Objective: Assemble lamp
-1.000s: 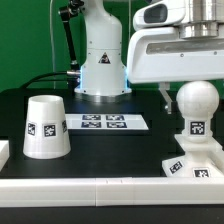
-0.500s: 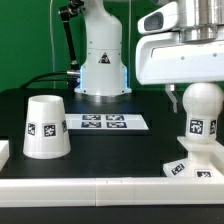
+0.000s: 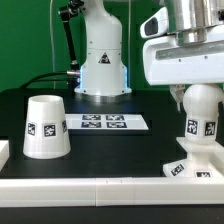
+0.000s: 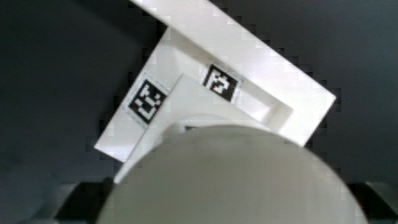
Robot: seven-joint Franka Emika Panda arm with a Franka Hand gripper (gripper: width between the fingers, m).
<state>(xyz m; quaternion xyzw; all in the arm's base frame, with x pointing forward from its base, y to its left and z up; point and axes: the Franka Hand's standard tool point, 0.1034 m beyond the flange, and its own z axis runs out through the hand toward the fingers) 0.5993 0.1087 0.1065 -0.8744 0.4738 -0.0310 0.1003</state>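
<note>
The round-headed bulb (image 3: 203, 103) stands at the exterior view's right, slightly tilted, its tagged stem down on or just above the flat square base (image 3: 186, 168); I cannot tell if they touch. My gripper (image 3: 197, 90) comes down from above and is shut on the bulb's head. In the wrist view the bulb's head (image 4: 222, 170) fills the space between my dark fingers (image 4: 80, 203), and the base (image 4: 214, 85) with two tags lies beyond it. The cup-like shade (image 3: 45, 127) stands mouth down at the exterior view's left, apart from me.
The marker board (image 3: 103, 123) lies flat at the table's middle back. The robot's white pedestal (image 3: 101, 65) stands behind it with black cables beside it. A white ledge (image 3: 100, 186) runs along the front edge.
My gripper has moved toward the exterior view's right with the bulb in it, and the bulb now leans a little. The shade has not moved, but the base has shifted slightly.
</note>
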